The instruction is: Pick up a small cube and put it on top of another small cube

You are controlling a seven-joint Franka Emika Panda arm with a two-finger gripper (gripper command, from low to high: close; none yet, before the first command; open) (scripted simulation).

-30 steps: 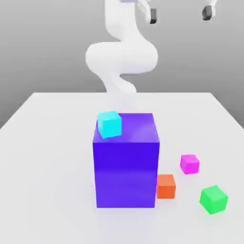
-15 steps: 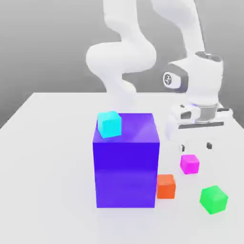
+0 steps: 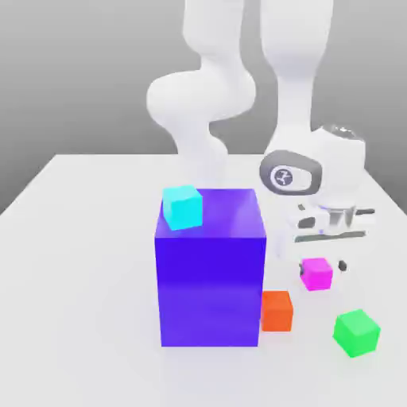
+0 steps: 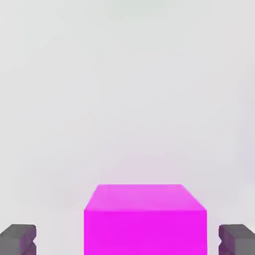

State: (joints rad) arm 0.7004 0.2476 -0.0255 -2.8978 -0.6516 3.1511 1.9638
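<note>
The hand (image 3: 322,266) has descended from the top of the exterior view, where it hung one second ago, to the centre right of the frame, and now brackets the small magenta cube (image 3: 316,273). Its fingers are spread: in the hand view the two dark fingertips (image 4: 18,239) sit in the lower corners, with the magenta cube (image 4: 145,219) between them and clear space on both sides. No contact with the cube is visible. The approach appears complete; the likely next step is to close on the cube.

The arm (image 3: 207,95) rises from behind the scene at the upper centre of the exterior view, with the wrist housing directly above the hand.

The large blue-purple block (image 3: 210,266) occupies the centre of the frame and has not moved. It stands on the white counter (image 3: 79,278).

The cyan cube (image 3: 183,207) rests on the block's upper left corner, unchanged.

The green cube (image 3: 356,331) lies at the lower right, apart from the others.

The orange cube (image 3: 277,310) sits just beside the block's lower right edge.

The magenta cube remains on the counter at the centre right, near the orange cube and in the same position as before. It is not yet lifted, so the stacking step has not begun.
</note>
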